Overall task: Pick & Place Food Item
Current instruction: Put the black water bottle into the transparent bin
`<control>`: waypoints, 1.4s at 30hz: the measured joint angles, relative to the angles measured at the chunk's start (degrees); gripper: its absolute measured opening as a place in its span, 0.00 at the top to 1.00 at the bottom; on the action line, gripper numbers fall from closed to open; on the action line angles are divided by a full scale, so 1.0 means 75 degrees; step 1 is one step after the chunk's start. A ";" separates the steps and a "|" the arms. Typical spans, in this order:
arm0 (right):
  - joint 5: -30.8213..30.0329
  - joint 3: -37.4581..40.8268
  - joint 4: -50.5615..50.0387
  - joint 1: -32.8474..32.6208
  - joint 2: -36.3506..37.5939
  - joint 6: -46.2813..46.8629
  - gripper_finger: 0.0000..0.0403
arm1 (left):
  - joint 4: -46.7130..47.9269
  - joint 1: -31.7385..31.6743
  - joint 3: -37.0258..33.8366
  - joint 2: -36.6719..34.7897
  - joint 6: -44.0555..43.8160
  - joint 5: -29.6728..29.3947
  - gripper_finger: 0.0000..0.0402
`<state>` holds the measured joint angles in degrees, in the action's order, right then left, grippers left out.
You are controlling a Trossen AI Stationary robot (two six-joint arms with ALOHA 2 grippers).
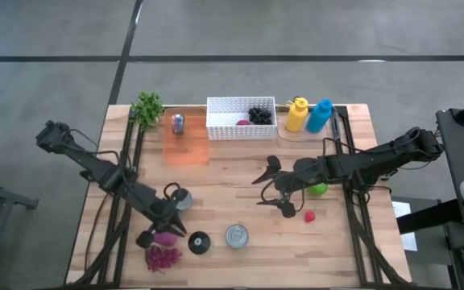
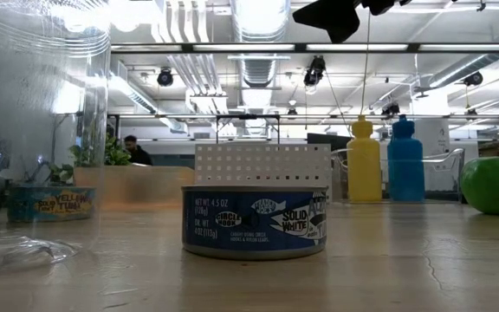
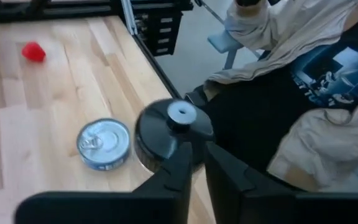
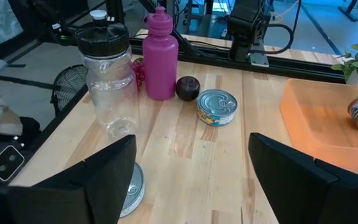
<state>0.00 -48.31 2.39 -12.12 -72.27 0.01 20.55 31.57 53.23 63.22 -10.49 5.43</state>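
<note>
Right wrist view shows the magenta bottle

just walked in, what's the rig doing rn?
Pick-and-place food run, nothing held yet. The right gripper hangs open over mid-table, between the tuna can and the green ball. The left gripper is raised at the front left, fingers nearly together, beside the black-lidded clear bottle. The white basket and orange tray sit at the back.
</note>
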 joint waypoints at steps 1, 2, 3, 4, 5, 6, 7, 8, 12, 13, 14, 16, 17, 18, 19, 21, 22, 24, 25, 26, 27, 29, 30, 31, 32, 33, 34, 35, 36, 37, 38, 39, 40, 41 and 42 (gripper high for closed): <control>0.0000 0.0000 0.0000 0.0000 0.0000 0.0002 0.25 | -0.0050 0.0000 0.0000 0.0000 0.0117 -0.0005 0.85; -0.0001 0.0000 0.0000 0.0000 0.0000 0.0016 0.25 | -0.0100 -0.0001 0.0000 0.0000 0.0198 -0.0008 0.82; 0.0002 0.0000 0.0001 0.0000 0.0000 0.0033 0.26 | -0.0152 -0.0006 0.0000 0.0000 0.0271 -0.0010 0.80; -0.0001 0.0000 0.0003 0.0000 0.0000 0.0048 0.26 | -0.0191 -0.0006 0.0000 0.0000 0.0351 -0.0019 0.77; 0.0002 0.0000 0.0003 0.0000 0.0000 0.0064 0.26 | -0.0215 -0.0001 0.0000 0.0000 0.0445 -0.0045 0.74; 0.0001 0.0000 0.0003 0.0000 0.0000 0.0067 0.26 | -0.0221 0.0000 0.0000 0.0000 0.0533 -0.0069 0.72; 0.0002 0.0000 0.0003 0.0000 0.0000 0.0067 0.26 | -0.0222 0.0000 0.0000 0.0004 0.0634 -0.0107 0.69; -0.0001 0.0000 0.0003 0.0000 0.0000 0.0067 0.26 | -0.0274 0.0000 0.0000 0.0033 0.0780 -0.0155 0.67; -0.0001 0.0000 0.0006 0.0000 0.0000 0.0061 0.24 | -0.0888 0.0000 0.0000 0.0246 0.1359 -0.0264 0.61; 0.0000 0.0000 0.0006 0.0000 0.0000 0.0058 0.24 | -0.1043 0.0000 0.0000 0.0327 0.1448 -0.0262 0.60; -0.0001 0.0000 0.0005 0.0000 0.0000 0.0044 0.23 | -0.1121 0.0000 0.0000 0.0417 0.1468 -0.0260 0.59; 0.0000 0.0000 0.0003 0.0000 0.0000 -0.0040 0.22 | -0.1184 0.0000 0.0000 0.0636 0.1490 -0.0265 0.58; 0.0002 0.0000 0.0000 0.0000 0.0000 -0.0064 0.22 | -0.1208 0.0000 0.0000 0.0766 0.1507 -0.0265 0.58; 0.0001 0.0000 0.0000 0.0000 0.0000 -0.0111 0.22 | -0.1242 -0.0003 0.0000 0.0889 0.1555 -0.0267 0.58; 0.0001 0.0000 -0.0003 0.0000 0.0000 -0.0146 0.22 | -0.1297 -0.0003 -0.0001 0.1015 0.1614 -0.0267 0.58; 0.0000 0.0000 -0.0001 0.0002 0.0000 -0.0221 0.21 | -0.1514 0.0000 0.0000 0.1219 0.1773 -0.0265 0.58; -0.0001 0.0000 -0.0003 0.0003 0.0000 -0.0228 0.21 | -0.1574 0.0000 0.0010 0.1274 0.1847 -0.0263 0.58; -0.0001 0.0000 -0.0003 0.0003 0.0000 -0.0219 0.20 | -0.1579 0.0000 0.0072 0.1309 0.1929 -0.0265 0.59; -0.0001 0.0000 -0.0003 0.0003 0.0000 -0.0222 0.20 | -0.1582 0.0000 0.0079 0.1304 0.1970 -0.0262 0.59; -0.0001 0.0000 -0.0003 0.0003 0.0000 -0.0219 0.20 | -0.1575 0.0000 0.0093 0.1300 0.1977 -0.0265 0.60; 0.0002 0.0000 -0.0005 0.0003 0.0000 -0.0214 0.20 | -0.1566 0.0000 0.0107 0.1300 0.1980 -0.0265 0.60; -0.0001 0.0000 -0.0006 0.0003 0.0000 -0.0206 0.20 | -0.1539 0.0000 0.0108 0.1300 0.2005 -0.0263 0.60; -0.0001 0.0000 -0.0007 0.0003 0.0000 -0.0204 0.21 | -0.1514 -0.0003 0.0108 0.1300 0.2007 -0.0264 0.60; 0.0001 0.0000 -0.0009 0.0003 0.0000 -0.0204 0.21 | -0.1487 -0.0003 0.0108 0.1304 0.2007 -0.0265 0.61; -0.0001 0.0000 -0.0009 0.0003 0.0000 -0.0204 0.22 | -0.1465 -0.0003 0.0108 0.1313 0.2004 -0.0263 0.61; -0.0001 0.0000 -0.0009 0.0003 0.0000 -0.0204 0.22 | -0.1465 -0.0003 0.0108 0.1338 0.2004 -0.0265 0.61; 0.0001 0.0000 -0.0009 0.0003 0.0000 -0.0204 0.23 | -0.1457 -0.0003 0.0108 0.1343 0.2004 -0.0265 0.61; -0.0001 0.0000 -0.0009 0.0003 0.0000 -0.0204 0.23 | -0.1449 -0.0003 0.0108 0.1343 0.2004 -0.0265 0.61; -0.0001 0.0000 -0.0009 0.0003 0.0000 -0.0214 0.24 | -0.1450 -0.0001 0.0108 0.1343 0.2004 -0.0265 0.61; -0.0001 0.0000 -0.0009 0.0003 0.0000 -0.0225 0.24 | -0.1451 -0.0002 0.0108 0.1349 0.2004 -0.0262 0.61; -0.0001 0.0000 -0.0009 0.0003 0.0000 -0.0225 0.24 | -0.1440 -0.0002 0.0108 0.1350 0.2004 -0.0264 0.61; -0.0001 0.0000 -0.0012 0.0003 0.0000 -0.0220 0.25 | -0.1405 -0.0001 0.0108 0.1353 0.2004 -0.0262 0.61; -0.0001 0.0000 -0.0012 0.0003 0.0000 -0.0219 0.25 | -0.1374 -0.0003 0.0108 0.1355 0.2004 -0.0264 0.61; -0.0001 0.0000 -0.0012 0.0003 0.0000 -0.0221 0.25 | -0.1372 -0.0003 0.0108 0.1355 0.2004 -0.0263 0.61; -0.0001 0.0000 -0.0015 0.0003 0.0000 -0.0228 0.25 | -0.1372 -0.0002 0.0108 0.1355 0.2004 -0.0262 0.61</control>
<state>-0.01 -48.31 2.28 -12.10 -72.27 -1.69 10.26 31.56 54.04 73.38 4.54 3.46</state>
